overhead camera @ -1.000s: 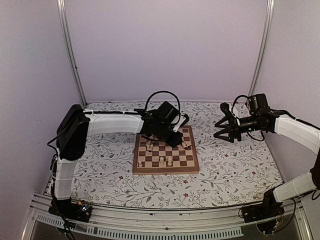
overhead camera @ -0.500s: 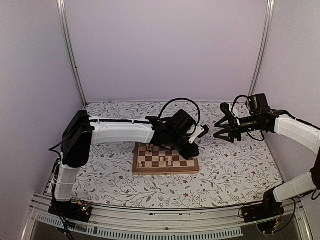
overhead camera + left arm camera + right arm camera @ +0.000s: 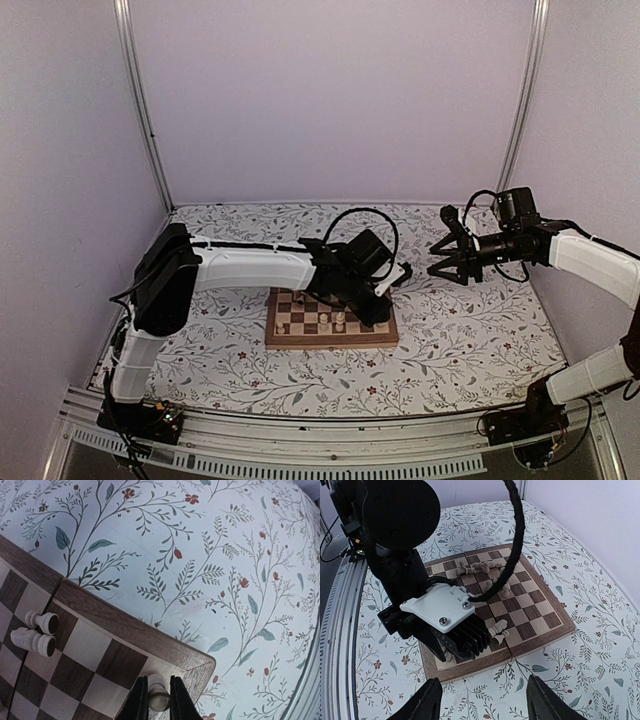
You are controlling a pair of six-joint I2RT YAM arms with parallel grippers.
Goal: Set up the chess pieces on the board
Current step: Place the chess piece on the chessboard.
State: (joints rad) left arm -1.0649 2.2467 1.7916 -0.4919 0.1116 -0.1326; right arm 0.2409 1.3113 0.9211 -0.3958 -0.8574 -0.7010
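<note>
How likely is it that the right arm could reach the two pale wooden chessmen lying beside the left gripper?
Probably yes, though tight. The two pale wooden chessmen lie in plain view of the open right gripper, but the left gripper, shut on another pale chessman, stands close beside them.

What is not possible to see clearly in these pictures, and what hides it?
1. Left wrist view: fingers of the left gripper cover the sides of the held piece; its kind is unclear.
2. Top view: the left arm hides the right part of the board.
3. Top view: the chess pieces are too small to name.
</note>
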